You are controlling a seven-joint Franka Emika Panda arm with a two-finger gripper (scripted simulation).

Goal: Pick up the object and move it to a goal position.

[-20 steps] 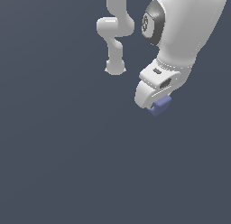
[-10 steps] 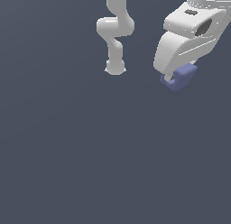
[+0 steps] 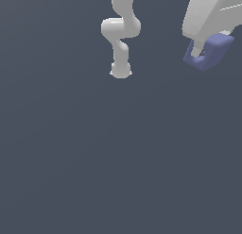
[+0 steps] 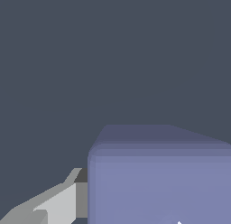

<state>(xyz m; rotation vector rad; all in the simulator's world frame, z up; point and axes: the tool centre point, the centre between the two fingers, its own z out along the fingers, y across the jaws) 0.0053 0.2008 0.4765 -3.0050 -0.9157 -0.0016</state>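
On my exterior feed I have the gripper [image 3: 204,48] up in the top corner on the exterior view's right, large in frame and partly cut off by the picture's edge, with the periwinkle cube [image 3: 210,51] pinched in it. The cube hangs below the white hand, lifted well clear of the dark grey floor [image 3: 118,157], and one white finger [image 3: 198,46] crosses its near face, so the jaws are closed on the cube's sides rather than spread. The cube sits tilted in that view, its rounded corners showing past the finger on both sides. Further back I see the arm's base [image 3: 120,70] standing on the floor near the top middle, with the curved white links [image 3: 120,28] rising from it and leaving the frame at the top; the base is well apart from the held cube, toward the exterior view's left. On my wrist feed the cube [image 4: 158,182] fills a large part of the picture, very close to the lens and slightly soft at its edges, and a grey-white finger [image 4: 58,203] presses flat against one of its sides. Behind it I see only the same plain dark floor [image 4: 90,60].
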